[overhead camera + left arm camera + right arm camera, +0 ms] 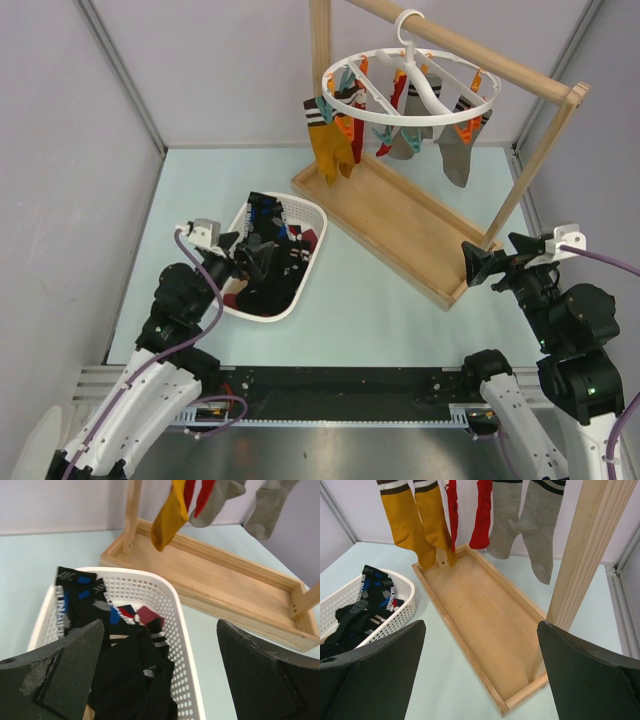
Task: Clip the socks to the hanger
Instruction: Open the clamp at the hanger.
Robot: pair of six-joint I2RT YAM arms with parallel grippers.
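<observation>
left gripper (160, 672) hovers just above the white basket (176, 602), fingers spread wide and holding nothing. the dark patterned socks (125, 685) lie heaped in the basket right beneath it. the right gripper (480, 672) is likewise agape and empty, near the corner of the wooden tray (485, 625). farther back, the round white hanger (432, 98) hangs by its hook from the rail (480, 52). hung socks (432, 522), mustard, red and grey, are clipped to it. the step looks like fetching another sock: the left arm needs to dip, pinch 1 sock near its cuff and lift it clear of the pile.
</observation>
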